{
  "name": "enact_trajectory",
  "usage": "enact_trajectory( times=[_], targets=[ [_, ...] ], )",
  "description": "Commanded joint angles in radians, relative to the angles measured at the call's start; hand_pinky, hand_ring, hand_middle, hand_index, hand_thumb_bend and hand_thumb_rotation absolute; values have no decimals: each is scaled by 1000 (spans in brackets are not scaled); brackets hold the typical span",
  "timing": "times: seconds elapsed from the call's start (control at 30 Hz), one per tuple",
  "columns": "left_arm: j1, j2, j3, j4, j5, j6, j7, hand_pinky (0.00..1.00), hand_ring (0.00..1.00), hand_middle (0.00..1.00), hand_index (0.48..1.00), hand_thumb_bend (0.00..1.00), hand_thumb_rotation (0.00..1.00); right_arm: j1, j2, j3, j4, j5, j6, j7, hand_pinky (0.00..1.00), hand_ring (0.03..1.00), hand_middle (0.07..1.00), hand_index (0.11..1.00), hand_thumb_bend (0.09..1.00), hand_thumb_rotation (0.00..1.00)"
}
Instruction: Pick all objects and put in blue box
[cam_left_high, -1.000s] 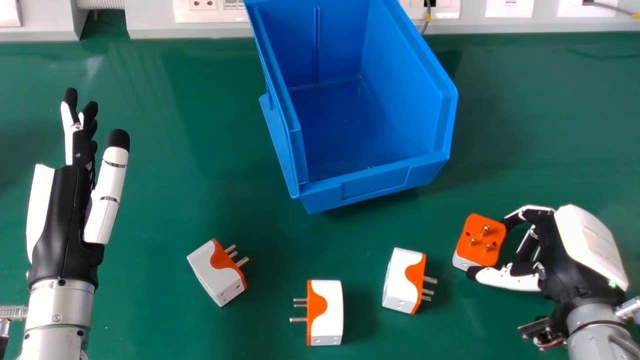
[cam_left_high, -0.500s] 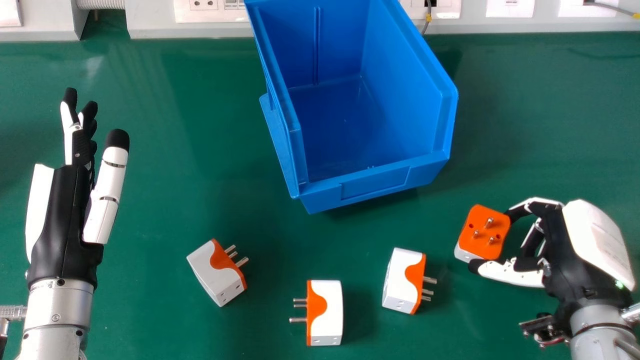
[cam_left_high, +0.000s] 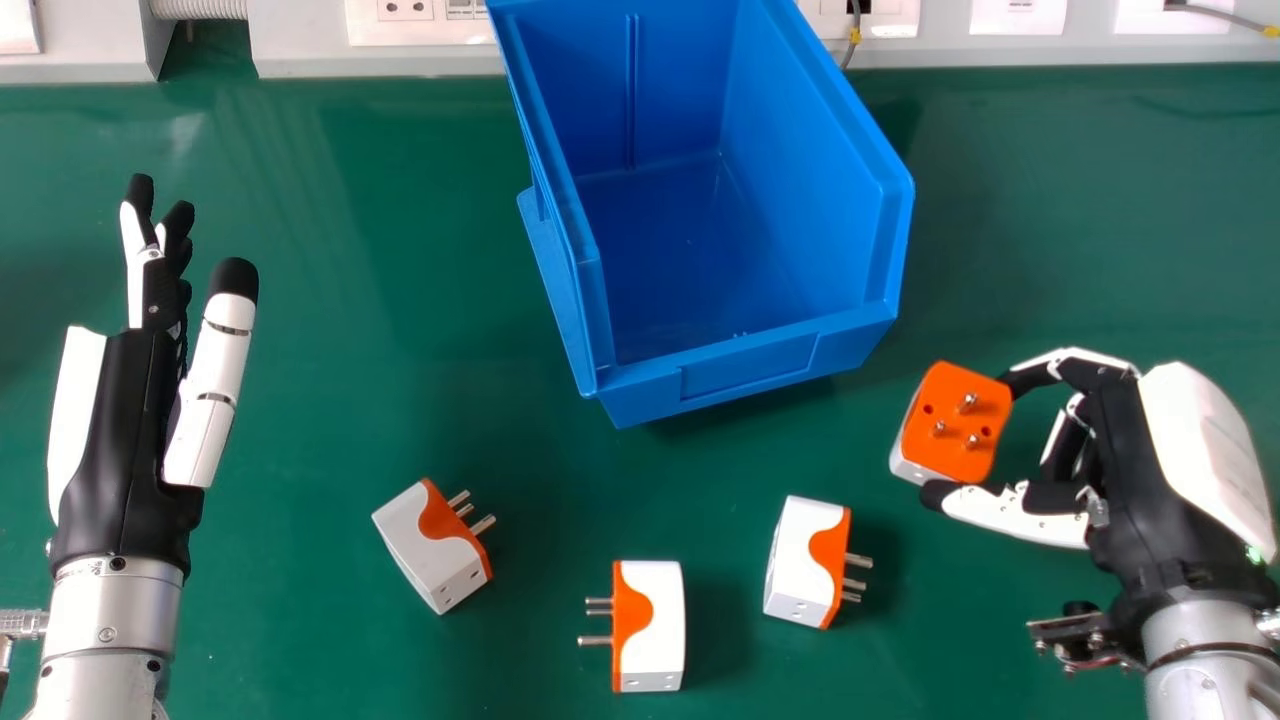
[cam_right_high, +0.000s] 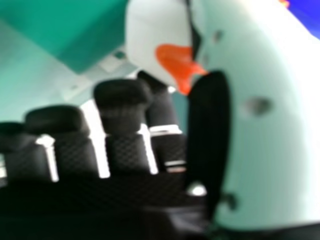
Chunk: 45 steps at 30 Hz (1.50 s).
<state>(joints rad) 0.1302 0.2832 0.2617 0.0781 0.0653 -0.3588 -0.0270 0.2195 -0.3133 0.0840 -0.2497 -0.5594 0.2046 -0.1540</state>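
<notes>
My right hand (cam_left_high: 1110, 450) is at the right of the head view, its curled fingers and thumb pinching an orange and white plug adapter (cam_left_high: 962, 420), pins facing up. In the right hand view my hand (cam_right_high: 125, 150) has the adapter (cam_right_high: 157, 40) between fingers and thumb. Three more white and orange adapters lie on the table: one at left (cam_left_high: 432, 545), one at the near middle (cam_left_high: 652, 625) and one right of it (cam_left_high: 805, 560). The blue box (cam_left_high: 750, 365) stands beyond them, with nothing inside. My left hand (cam_left_high: 130, 400) is open at the left.
Green table (cam_left_high: 330, 350) surface surrounds the adapters and the box. Along its far edge runs a pale panel with sockets (cam_left_high: 405, 10) and a cable (cam_left_high: 853, 35). The box's near wall rises between its interior and the adapters.
My right hand has lifted the pinched adapter and carried it up the head view, most recently also slightly leftward. The left hand and the other adapters have hardly moved.
</notes>
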Motion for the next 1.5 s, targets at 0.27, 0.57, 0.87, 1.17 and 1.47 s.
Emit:
enact_trajectory(
  times=[0.27,0.57,0.87,1.17,1.47],
  targets=[
    [-12,15,6,-2,-12,-13,-8,999,1000,1000,1000,476,1000,-51,22,2,-80,-5,-37,15,10,48,107,150,282,118],
    [-23,13,2,11,-7,-25,-5,999,1000,1000,999,462,1000,-128,41,51,-69,-48,-34,37,9,47,106,147,287,104],
    [-31,8,1,29,-10,-38,-2,998,1000,1000,999,438,1000,-260,79,110,-20,-82,-2,77,13,50,106,144,285,79],
    [-28,9,0,26,-14,-36,-6,997,1000,1000,999,434,1000,-396,123,157,50,-151,58,77,12,48,104,144,289,55],
    [-24,8,-2,20,-10,-33,-5,998,1000,1000,999,441,1000,-564,156,176,189,-163,76,71,12,50,107,153,300,56]
  ],
)
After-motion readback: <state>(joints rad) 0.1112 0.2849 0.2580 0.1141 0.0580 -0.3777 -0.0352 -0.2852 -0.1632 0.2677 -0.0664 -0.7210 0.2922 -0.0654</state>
